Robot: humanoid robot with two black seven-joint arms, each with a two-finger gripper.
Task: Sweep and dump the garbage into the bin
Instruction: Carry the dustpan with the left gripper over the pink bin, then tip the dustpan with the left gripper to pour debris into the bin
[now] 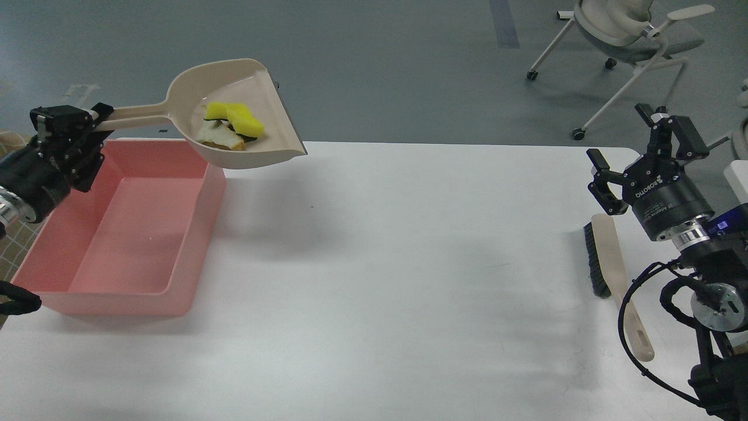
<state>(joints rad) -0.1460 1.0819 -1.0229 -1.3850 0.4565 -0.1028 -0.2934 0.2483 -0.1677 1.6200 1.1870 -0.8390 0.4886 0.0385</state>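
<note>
My left gripper is shut on the handle of a beige dustpan and holds it in the air over the far right corner of the pink bin. Both scraps of garbage lie in the pan: the yellow curved piece and, just left of it, the pale off-white wedge. The bin sits at the table's left edge, and nothing shows inside it. My right gripper is open and empty, raised at the right side of the table.
A beige hand brush with black bristles lies on the white table just below my right gripper. Office chairs stand on the grey floor beyond the table's far right.
</note>
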